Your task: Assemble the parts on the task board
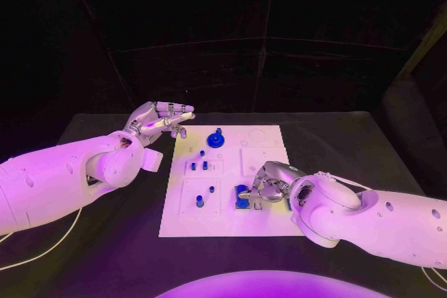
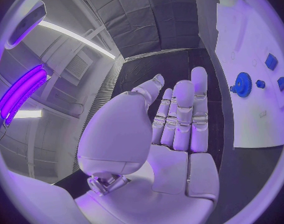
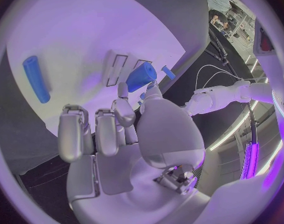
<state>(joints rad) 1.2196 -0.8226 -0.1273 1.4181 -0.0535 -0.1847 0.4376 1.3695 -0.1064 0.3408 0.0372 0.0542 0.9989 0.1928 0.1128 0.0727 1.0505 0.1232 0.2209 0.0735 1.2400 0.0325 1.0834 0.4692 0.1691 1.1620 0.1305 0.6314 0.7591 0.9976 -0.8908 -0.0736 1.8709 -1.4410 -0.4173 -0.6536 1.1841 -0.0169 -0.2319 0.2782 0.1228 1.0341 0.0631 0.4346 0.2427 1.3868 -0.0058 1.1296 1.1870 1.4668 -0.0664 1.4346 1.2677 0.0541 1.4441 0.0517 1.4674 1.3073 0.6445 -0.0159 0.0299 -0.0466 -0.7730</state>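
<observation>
The task board [image 1: 247,214] lies in the middle of the black table [image 1: 373,143]. The left hand [image 1: 158,122] hovers at the board's far left corner, fingers stretched out flat and together, holding nothing. The right hand [image 1: 265,185] rests over the board's near right part, and its thumb and a finger seem to pinch a blue cylinder part [image 3: 141,76], though the head view hides the contact. A blue gear [image 1: 216,140] sits near the far edge. 1 blue rod [image 3: 36,78] lies flat on the board, close beside the right hand.
</observation>
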